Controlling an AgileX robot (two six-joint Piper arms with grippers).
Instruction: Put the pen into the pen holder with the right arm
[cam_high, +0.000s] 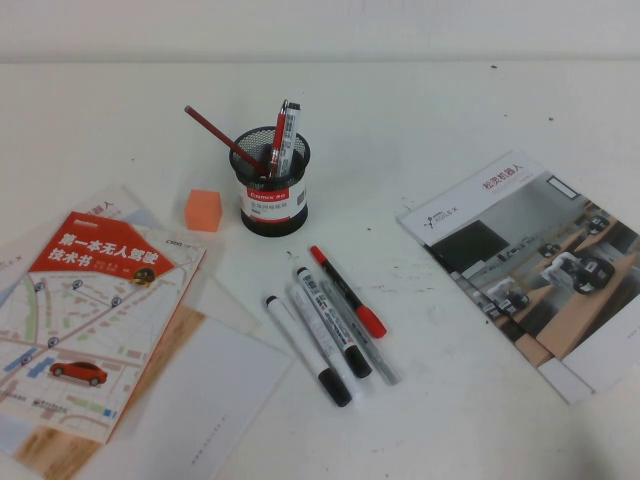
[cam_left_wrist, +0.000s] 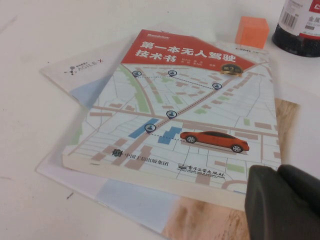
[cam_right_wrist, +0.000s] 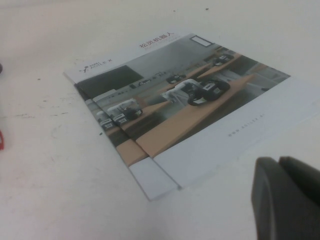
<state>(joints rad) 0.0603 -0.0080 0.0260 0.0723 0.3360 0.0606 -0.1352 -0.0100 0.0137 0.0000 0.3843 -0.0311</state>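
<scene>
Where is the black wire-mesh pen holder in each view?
High view: black wire-mesh pen holder stands mid-table, beside the orange cube.
Left wrist view: its base shows beside the cube; left claw hovers by the map-cover book.
Right wrist view: absent; right claw hovers by the glossy brochure.
Shared landmark: the cube.

The red and black pen (cam_high: 282, 135) stands in the black wire-mesh pen holder (cam_high: 273, 200). An orange foam cube (cam_high: 203, 210) sits just left of the holder. Four plastic markers (cam_high: 332, 320) lie before it.
</scene>
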